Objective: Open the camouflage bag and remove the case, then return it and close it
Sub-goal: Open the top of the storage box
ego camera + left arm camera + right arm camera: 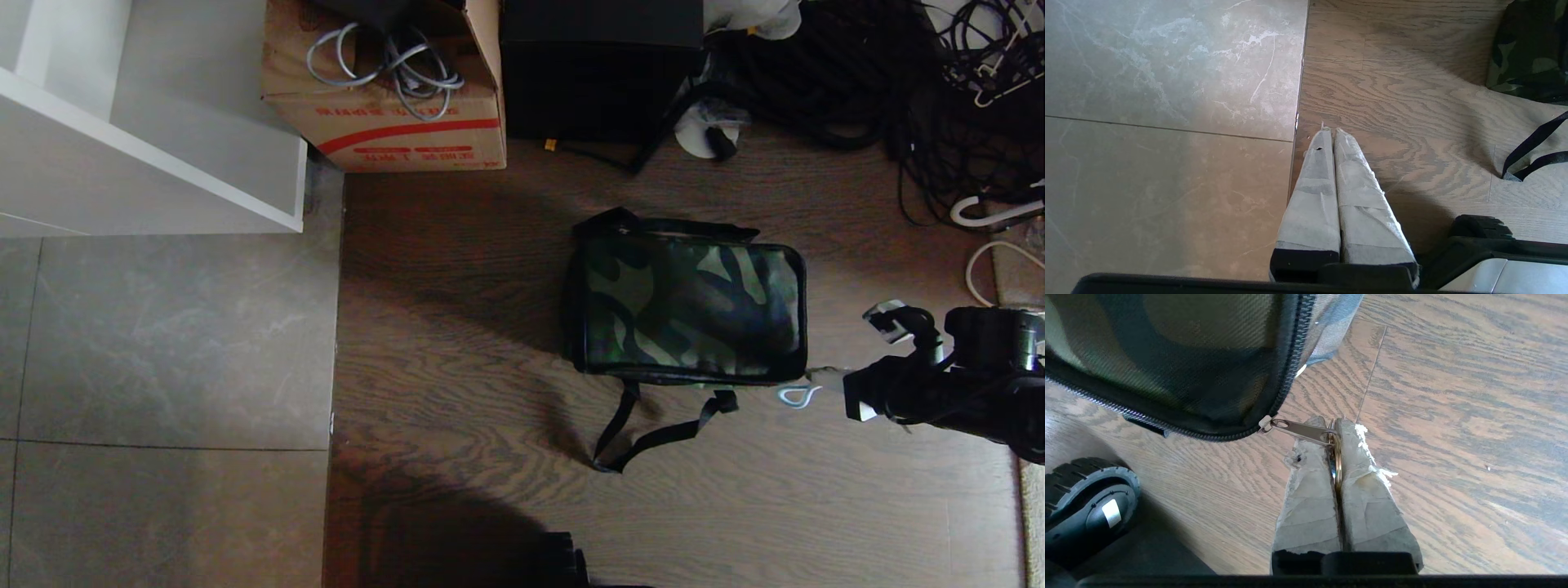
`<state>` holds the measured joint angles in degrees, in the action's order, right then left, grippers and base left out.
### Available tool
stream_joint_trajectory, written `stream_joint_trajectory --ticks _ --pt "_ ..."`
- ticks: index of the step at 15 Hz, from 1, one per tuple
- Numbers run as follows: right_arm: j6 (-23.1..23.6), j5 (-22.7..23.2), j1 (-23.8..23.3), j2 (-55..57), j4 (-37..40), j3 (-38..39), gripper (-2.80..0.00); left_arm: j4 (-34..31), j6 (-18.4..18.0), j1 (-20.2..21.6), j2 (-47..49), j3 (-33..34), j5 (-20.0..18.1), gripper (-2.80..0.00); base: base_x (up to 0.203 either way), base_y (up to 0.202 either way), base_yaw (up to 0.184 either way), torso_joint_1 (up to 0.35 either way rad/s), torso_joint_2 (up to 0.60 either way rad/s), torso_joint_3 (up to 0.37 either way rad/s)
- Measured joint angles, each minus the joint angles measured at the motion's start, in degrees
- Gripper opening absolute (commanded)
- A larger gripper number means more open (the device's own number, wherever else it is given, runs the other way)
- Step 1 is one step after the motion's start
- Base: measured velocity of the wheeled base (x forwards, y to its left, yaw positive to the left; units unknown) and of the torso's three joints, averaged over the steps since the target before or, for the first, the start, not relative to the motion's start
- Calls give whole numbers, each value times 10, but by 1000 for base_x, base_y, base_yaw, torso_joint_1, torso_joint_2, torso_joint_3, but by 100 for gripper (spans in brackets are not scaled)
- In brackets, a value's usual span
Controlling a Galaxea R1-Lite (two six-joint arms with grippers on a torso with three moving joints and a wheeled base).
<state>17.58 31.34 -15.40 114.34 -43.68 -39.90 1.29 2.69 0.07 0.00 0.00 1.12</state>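
Camouflage bag (690,298) zipped, lying flat.

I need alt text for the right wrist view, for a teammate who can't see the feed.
The right gripper is shut on a ring hooked to the metal zipper pull at a corner of the camouflage bag, whose zipper looks closed. The bag lies on a wooden floor, with a black wheel nearby.

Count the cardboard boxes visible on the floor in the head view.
1: the cardboard box stands at the far edge of the view, between the white shelf and the tall black box. Others may lie outside the frame.
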Motion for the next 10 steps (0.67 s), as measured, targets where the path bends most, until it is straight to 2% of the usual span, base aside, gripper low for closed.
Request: stream_joint_trajectory --ticks 5,10 --pt "-12 0 -7 10 -1 -40 -280 0 0 0 0 0 0 -280 0 0 0 0 0 0" --pt "-84 0 -1 20 1 -81 -280 0 0 0 0 0 0 -280 0 0 0 0 0 0"
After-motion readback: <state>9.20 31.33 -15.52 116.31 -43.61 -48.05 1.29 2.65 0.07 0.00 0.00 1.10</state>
